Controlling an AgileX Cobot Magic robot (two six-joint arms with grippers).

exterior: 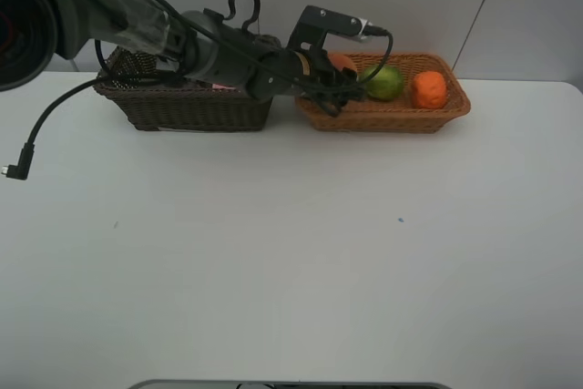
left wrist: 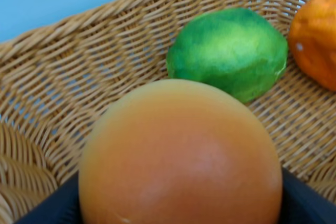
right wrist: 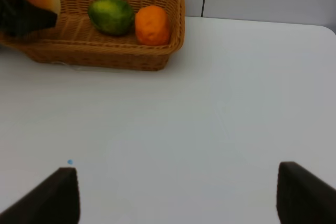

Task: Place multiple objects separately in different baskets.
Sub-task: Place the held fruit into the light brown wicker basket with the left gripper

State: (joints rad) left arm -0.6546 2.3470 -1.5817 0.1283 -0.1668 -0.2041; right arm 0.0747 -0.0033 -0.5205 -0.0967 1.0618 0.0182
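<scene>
White table (exterior: 291,252), tan basket (exterior: 455,108) — peach (left wrist: 181,156), lime (left wrist: 228,51), orange (exterior: 428,89)

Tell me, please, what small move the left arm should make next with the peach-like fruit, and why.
Probably open the left hand wider and let go. The peach-like fruit already sits low inside the light wicker basket, just beside the green fruit, with the orange further along. Whether it rests on the basket floor yet cannot be seen, so release gently, then lift straight up.
</scene>
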